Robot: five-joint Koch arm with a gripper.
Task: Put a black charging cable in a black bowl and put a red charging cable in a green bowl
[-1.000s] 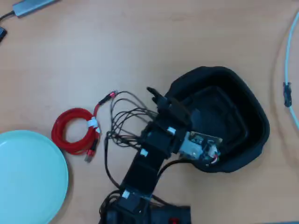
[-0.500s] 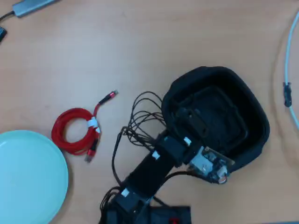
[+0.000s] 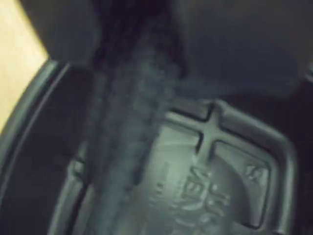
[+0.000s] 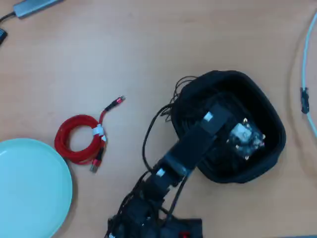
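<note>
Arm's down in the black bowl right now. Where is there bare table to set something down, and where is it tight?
In the overhead view, the widest bare table lies above the red charging cable and left of the black bowl. A narrower strip runs between that bowl and the pale cable at the right edge. It is crowded at the arm's wires, and between red coil and green bowl.

- The overhead view looks straight down on the tabletop (image 4: 99,49) from well above, arm base at its bottom edge.
- The wrist view sits very close inside the black bowl (image 3: 234,161), facing its embossed floor, blurred.
- Both views share the black bowl (image 4: 257,109).
</note>
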